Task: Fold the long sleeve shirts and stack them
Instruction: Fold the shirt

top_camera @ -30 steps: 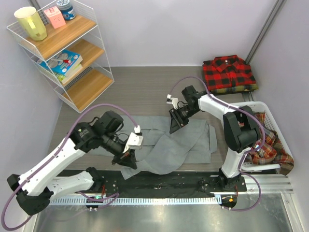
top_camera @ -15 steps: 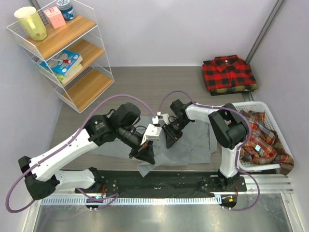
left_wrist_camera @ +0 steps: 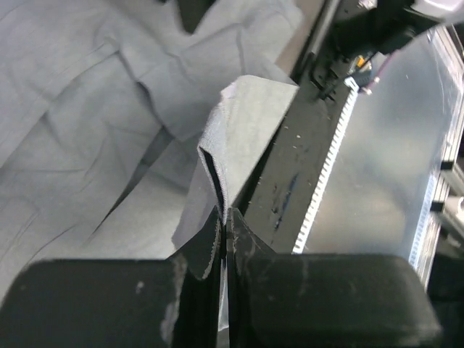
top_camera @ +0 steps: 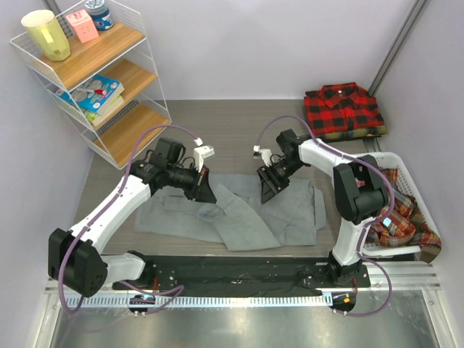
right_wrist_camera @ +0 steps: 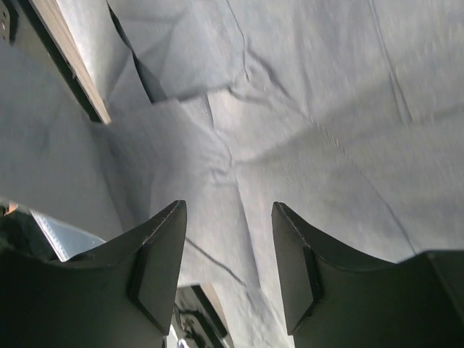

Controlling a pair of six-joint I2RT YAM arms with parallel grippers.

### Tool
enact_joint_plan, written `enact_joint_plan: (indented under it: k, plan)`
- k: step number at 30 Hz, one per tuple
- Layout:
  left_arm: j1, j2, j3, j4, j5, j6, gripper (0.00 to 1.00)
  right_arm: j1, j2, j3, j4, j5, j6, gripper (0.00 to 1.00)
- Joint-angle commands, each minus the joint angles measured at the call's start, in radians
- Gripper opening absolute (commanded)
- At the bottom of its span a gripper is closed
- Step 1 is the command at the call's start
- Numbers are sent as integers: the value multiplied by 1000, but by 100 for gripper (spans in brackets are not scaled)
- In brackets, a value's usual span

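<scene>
A fold of the grey shirt (left_wrist_camera: 246, 123) is pinched in the closed left gripper (left_wrist_camera: 225, 217); the right gripper (right_wrist_camera: 228, 210) is held open, empty, just above it.

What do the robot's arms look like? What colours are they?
The left arm and right arm have smooth white shells with chunky black joints. A thin purple cable loops along each one. The left gripper and right gripper have black fingers shaped like flat wedges.
</scene>
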State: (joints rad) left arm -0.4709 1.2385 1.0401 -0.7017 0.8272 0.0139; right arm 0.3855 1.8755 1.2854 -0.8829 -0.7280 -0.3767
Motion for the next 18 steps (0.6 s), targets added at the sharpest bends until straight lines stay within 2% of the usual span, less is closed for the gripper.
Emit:
enact_joint_plan:
  k: [1, 9, 18]
  plan:
    - [95, 22, -49, 114, 6, -65, 0, -30, -42, 6, -114, 21, -103, 56]
    - [322, 67, -127, 85, -2, 69, 0, -82, 2, 5, -133, 48, -134, 54]
    - [465, 113, -198, 142, -17, 98, 0, -100, 10, 52, -148, 62, -120, 54]
